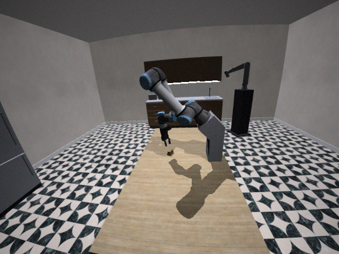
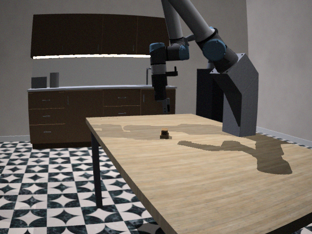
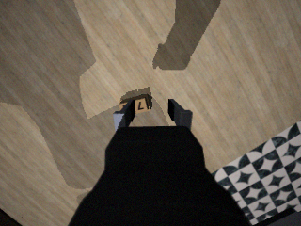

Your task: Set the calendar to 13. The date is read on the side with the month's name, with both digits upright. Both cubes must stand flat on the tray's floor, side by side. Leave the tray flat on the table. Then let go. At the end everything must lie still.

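The small wooden calendar [image 1: 170, 152] [image 2: 164, 133], a dark tray with orange-brown cubes in it, stands on the far part of the table, partly in the arm's shadow. In the wrist view one cube face [image 3: 141, 104] with a dark mark shows just beyond my left finger; the mark is L-shaped. My gripper [image 1: 167, 143] [image 2: 166, 110] [image 3: 151, 105] is open and empty. It points down and hangs well above the table, a little behind the calendar and apart from it.
The long wooden table [image 1: 178, 218] [image 2: 201, 188] has its left edge near the calendar. The grey robot pedestal [image 1: 214, 142] [image 2: 239, 100] stands on the table to the right. Checkered floor [image 3: 268, 179] lies beyond the table's edge.
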`<state>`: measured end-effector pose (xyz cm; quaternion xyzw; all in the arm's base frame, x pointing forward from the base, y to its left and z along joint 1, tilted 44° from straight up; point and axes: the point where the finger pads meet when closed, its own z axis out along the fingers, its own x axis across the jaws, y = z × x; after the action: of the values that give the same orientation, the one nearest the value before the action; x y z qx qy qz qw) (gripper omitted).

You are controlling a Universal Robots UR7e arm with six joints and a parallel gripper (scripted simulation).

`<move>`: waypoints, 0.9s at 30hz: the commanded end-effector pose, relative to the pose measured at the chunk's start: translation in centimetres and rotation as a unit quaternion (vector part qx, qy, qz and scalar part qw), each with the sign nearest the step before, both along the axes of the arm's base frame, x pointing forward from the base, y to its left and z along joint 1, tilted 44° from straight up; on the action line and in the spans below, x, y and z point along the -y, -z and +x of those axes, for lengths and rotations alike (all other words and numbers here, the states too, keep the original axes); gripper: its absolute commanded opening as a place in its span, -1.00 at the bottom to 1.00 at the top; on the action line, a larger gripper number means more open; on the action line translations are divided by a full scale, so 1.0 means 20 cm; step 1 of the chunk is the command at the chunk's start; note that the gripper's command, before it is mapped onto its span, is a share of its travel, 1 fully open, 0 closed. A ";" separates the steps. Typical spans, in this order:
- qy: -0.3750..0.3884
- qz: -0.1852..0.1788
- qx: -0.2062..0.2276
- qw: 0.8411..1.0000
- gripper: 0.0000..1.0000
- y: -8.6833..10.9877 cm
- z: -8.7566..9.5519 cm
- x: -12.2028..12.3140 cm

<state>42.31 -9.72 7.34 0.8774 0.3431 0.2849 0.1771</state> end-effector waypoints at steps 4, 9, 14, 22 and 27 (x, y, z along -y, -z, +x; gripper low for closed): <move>-0.036 -0.040 0.014 0.998 1.00 -0.01 -0.05 0.07; -0.053 -0.061 0.021 0.996 1.00 -0.02 -0.08 0.11; -0.064 -0.075 0.025 0.995 1.00 -0.02 -0.09 0.13; -0.070 -0.083 0.027 0.994 1.00 -0.03 -0.10 0.14; -0.071 -0.085 0.027 0.993 1.00 -0.03 -0.10 0.14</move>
<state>40.29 -12.49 7.83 0.8262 0.4205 0.2901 0.2376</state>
